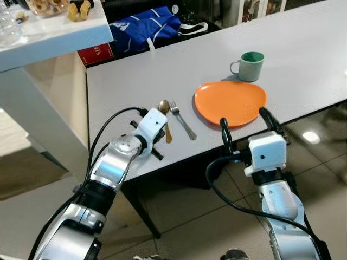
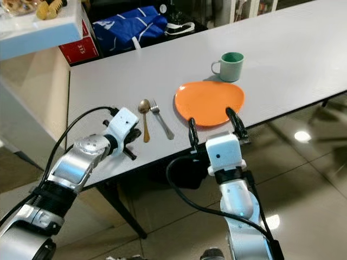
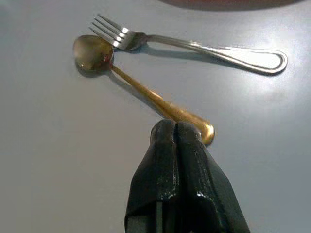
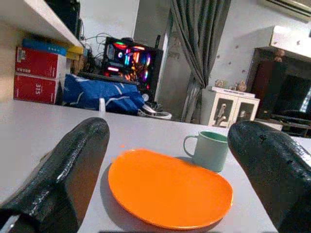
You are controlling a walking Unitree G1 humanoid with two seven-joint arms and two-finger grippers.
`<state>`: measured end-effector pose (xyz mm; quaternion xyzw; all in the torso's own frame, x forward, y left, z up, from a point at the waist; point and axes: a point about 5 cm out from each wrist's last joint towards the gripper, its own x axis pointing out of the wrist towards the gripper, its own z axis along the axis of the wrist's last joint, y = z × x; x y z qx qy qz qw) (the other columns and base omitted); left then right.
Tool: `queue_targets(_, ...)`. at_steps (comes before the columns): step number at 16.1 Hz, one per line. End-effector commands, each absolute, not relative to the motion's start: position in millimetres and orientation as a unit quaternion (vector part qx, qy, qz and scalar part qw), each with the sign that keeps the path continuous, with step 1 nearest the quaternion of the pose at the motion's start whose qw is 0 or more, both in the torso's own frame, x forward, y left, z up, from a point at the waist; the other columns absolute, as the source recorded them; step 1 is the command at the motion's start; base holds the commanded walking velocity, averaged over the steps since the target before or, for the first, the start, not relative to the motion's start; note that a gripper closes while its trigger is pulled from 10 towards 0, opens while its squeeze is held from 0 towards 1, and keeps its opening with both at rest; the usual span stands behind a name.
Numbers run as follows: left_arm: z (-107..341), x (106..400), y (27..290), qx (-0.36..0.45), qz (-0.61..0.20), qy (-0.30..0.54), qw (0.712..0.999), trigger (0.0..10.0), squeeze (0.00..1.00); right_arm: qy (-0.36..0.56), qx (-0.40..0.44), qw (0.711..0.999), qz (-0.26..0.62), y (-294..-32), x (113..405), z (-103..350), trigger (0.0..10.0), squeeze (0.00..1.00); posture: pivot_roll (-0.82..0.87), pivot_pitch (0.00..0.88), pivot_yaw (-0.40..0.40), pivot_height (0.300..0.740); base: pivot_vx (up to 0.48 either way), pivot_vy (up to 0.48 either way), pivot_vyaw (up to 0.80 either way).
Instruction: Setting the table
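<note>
Silver arms, blk cables, 2-finger blk pincers.

Spoon (image 1: 164,118) and fork (image 1: 182,121) left of plate (image 1: 230,102)

Even, bright indoor light is coming from overhead; head views are looking sharp w/ no motion blur. Ceiling lamps are glaring off the glossy floor tiles (image 1: 312,137). The fork (image 3: 194,46) is casting a soft shadow. Close-up fingers (image 4: 63,179) are blurring in the right wrist view; the PC's RGB glow (image 4: 131,60) is blooming slightly.
</note>
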<state>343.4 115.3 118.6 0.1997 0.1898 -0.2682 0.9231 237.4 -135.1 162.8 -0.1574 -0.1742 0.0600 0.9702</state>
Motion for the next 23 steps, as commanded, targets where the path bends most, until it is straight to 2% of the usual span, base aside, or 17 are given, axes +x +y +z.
queue_targets(1, 133, 350, 112, 0.185, -0.267, 0.149, 0.934, 10.0, 0.0, -0.171, -0.161, 0.97, 0.055, -137, 236, 165, 10.0, 0.0, -0.26, 0.078, 0.193, 0.74, 0.0, 0.0, 0.0)
queue_targets(3, 133, 346, 110, 0.164, -0.269, 0.124, 0.941, 10.0, 0.0, -0.161, -0.158, 0.973, 0.045, -139, 237, 164, 10.0, 0.0, -0.26, 0.073, 0.183, 0.74, 0.0, 0.0, 0.0)
queue_targets(7, 133, 349, 100, 0.15, -0.262, 0.084, 0.95, 10.0, 0.0, -0.157, -0.165, 0.973, 0.05, -141, 238, 163, 10.0, 0.0, -0.27, 0.077, 0.177, 0.74, 0.0, 0.0, -0.8)
queue_targets(10, 131, 359, 100, 0.155, -0.25, 0.087, 0.952, 10.0, 0.0, -0.158, -0.163, 0.973, 0.05, -139, 236, 165, 10.0, 0.0, -0.28, 0.082, 0.187, 0.74, 0.097, 0.0, 0.0)
queue_targets(17, 137, 366, 101, 0.132, -0.232, 0.066, 0.962, 10.0, 0.0, -0.156, -0.167, 0.972, 0.05, -140, 234, 165, 10.0, 0.0, -0.28, 0.086, 0.183, 0.74, 0.406, 0.0, 0.0)
queue_targets(23, 150, 369, 103, 0.146, -0.224, 0.039, 0.963, 10.0, 0.0, -0.159, -0.165, 0.972, 0.057, -137, 235, 165, 10.0, 0.0, -0.27, 0.076, 0.181, 0.74, 0.0, 0.0, 0.0)
